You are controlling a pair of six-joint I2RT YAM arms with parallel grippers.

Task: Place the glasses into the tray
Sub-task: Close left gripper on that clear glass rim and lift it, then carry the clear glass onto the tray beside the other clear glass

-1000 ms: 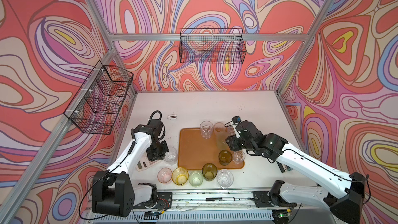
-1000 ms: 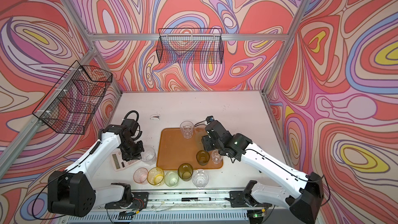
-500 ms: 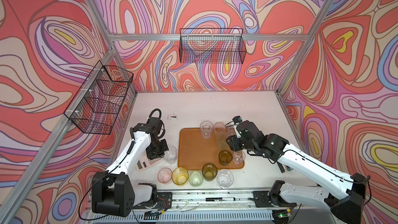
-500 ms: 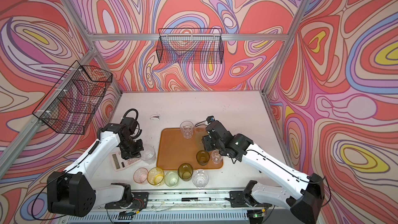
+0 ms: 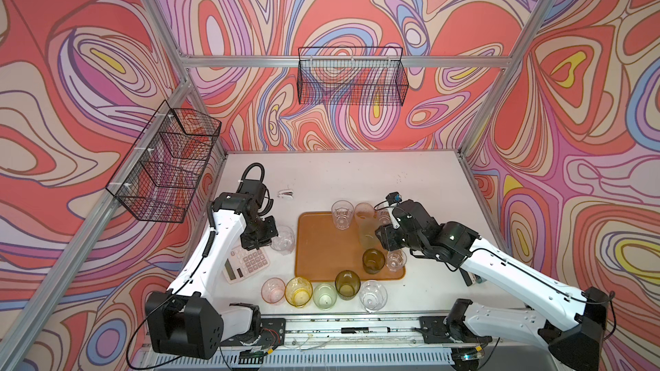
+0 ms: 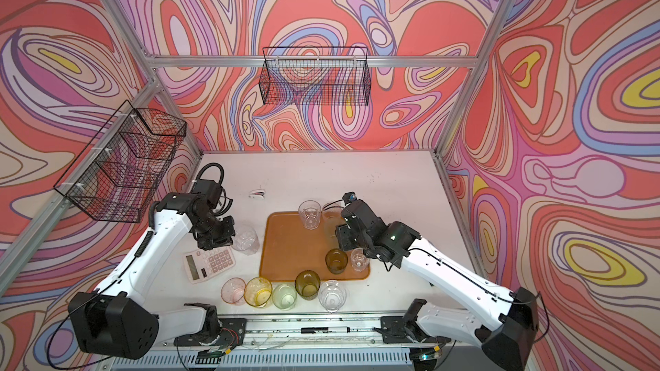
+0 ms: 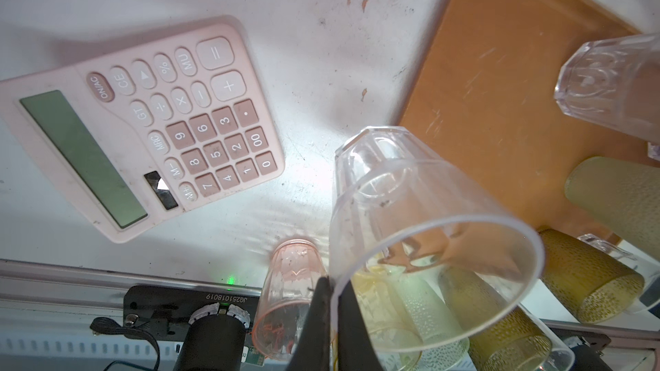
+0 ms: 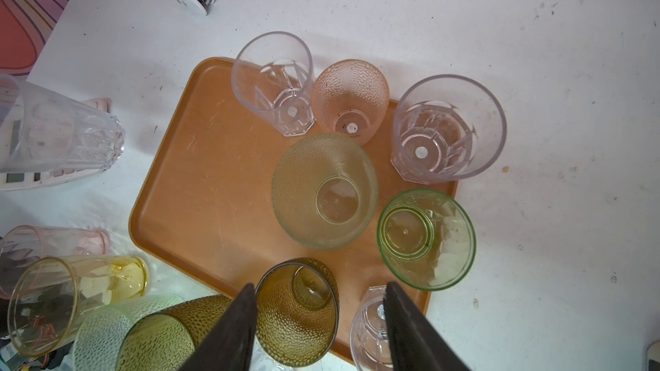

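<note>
Beside tray left edge: clear glass pinched at rim by closed left end effector; slip risked by one-wall grip; right end effector open, empty.

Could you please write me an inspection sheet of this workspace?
Surface: white table, scuffed and speckled.
Job's things: tray holds seven glasses; row of five glasses stands off its near edge; clear glass held beside the tray.
Clutter: pink calculator; small white item.
Grippers: left claw shut on the clear glass's rim; right claw open above the tray's near corner.
Cables: black cable loop on the left arm, away from the glasses.
Surroundings: black wire baskets on patterned walls.
</note>
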